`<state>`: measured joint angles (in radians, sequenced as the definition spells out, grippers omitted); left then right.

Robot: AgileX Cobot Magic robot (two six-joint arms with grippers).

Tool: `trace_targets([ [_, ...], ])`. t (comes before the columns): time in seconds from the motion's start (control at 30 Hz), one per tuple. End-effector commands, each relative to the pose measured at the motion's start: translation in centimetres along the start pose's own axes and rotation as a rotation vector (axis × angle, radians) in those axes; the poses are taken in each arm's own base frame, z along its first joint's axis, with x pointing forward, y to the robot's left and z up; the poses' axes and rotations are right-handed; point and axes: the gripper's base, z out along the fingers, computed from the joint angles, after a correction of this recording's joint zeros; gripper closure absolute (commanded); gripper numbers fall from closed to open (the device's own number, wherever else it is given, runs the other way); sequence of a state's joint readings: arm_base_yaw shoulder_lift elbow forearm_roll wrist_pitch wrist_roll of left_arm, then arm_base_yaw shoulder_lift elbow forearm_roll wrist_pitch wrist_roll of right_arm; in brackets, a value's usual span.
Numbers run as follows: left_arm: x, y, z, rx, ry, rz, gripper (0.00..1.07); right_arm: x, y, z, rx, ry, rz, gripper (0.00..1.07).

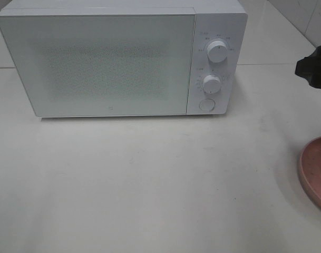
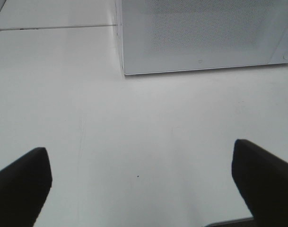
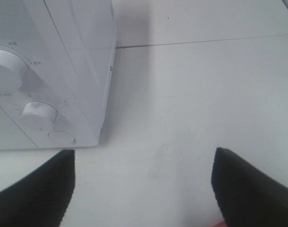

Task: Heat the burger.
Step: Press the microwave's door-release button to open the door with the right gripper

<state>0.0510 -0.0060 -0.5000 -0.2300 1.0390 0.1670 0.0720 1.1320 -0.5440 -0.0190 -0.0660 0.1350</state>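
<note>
I have both tools spread wide by the shut microwave, and I cannot find the burger.

My left tool (image 2: 140,149) hangs over the white counter (image 1: 149,179), near the front of the microwave (image 1: 120,60). Its two dark fingers (image 2: 21,187) are far apart with nothing between them. My right tool (image 3: 144,153) is spread wide too and holds nothing. It is near the microwave's right end, by the top knob (image 1: 217,51), the lower knob (image 1: 212,83) and the round button (image 1: 206,104). The microwave sits at the far side of the counter with its door (image 1: 91,68) closed. A pink plate (image 1: 317,171) pokes in at the right edge. No view shows me the burger, so I cannot tell where it is.
</note>
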Motion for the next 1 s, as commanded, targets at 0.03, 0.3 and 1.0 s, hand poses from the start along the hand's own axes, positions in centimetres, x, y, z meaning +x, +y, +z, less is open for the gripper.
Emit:
trace_targets([
  [0.03,0.1,-0.1,-0.3,0.008,-0.029,0.003,0.09,0.1,0.1,0.5,-0.014,-0.087,0.002,0.31],
  [0.3,0.1,-0.1,-0.3,0.008,-0.029,0.003,0.09,2.9,0.3,1.1,-0.024,-0.24,-0.01,0.31],
  [1.0,0.1,-0.1,-0.3,0.008,-0.029,0.003,0.09,7.5,6.9,2.9,0.039,-0.354,-0.157,0.31],
])
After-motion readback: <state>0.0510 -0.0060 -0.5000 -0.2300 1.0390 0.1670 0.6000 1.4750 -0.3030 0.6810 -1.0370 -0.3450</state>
